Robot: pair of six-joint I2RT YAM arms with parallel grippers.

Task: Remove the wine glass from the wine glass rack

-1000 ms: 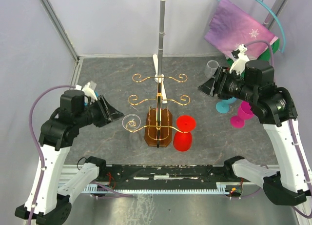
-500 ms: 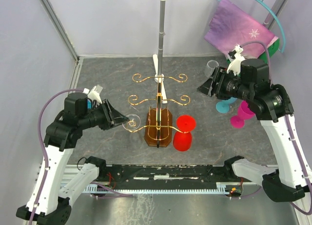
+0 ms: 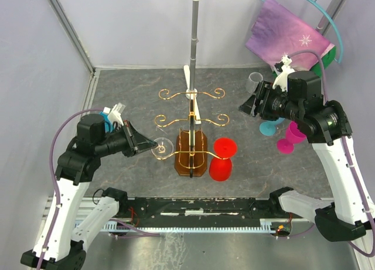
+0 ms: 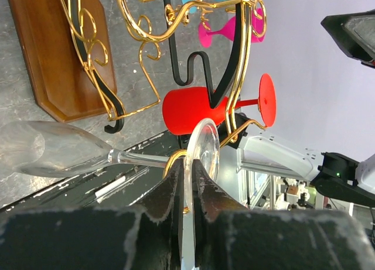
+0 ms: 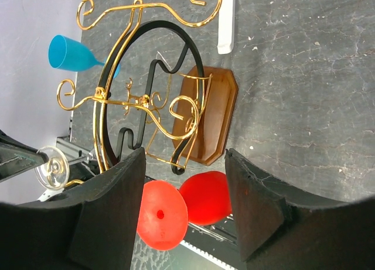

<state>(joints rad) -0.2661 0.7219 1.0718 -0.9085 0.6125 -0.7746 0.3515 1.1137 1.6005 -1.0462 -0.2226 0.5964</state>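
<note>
Dark grey stone-look table point(image 3: 129, 88) is walled by pale panels; 1 grey pole point(image 3: 193, 36) is stood at the back. Counted on it: 1 wine glass rack point(image 3: 184, 144) w/ 3 pairs of gold scroll arms on a brown base, and 2 glasses hung on the lowest pair. 2 more are seen at the right, partly hidden by the arm: a cyan glass point(image 3: 269, 128) and a magenta glass point(image 3: 286, 140). 1 clear cup point(image 3: 255, 79) is set further back. The clear wine glass point(image 3: 164, 145) is hung foot-up on the lowest left arm, bowl down beside the base. The red glass point(image 3: 220, 169) is hung opp. it. The left gripper point(image 3: 153, 146) is drawn narrow, w/ the wine glass's foot rim pinched btwn its fingers point(image 4: 167, 194). The right gripper point(image 3: 249, 104) is spread wide, nothing held or touched, right of the rack.
</note>
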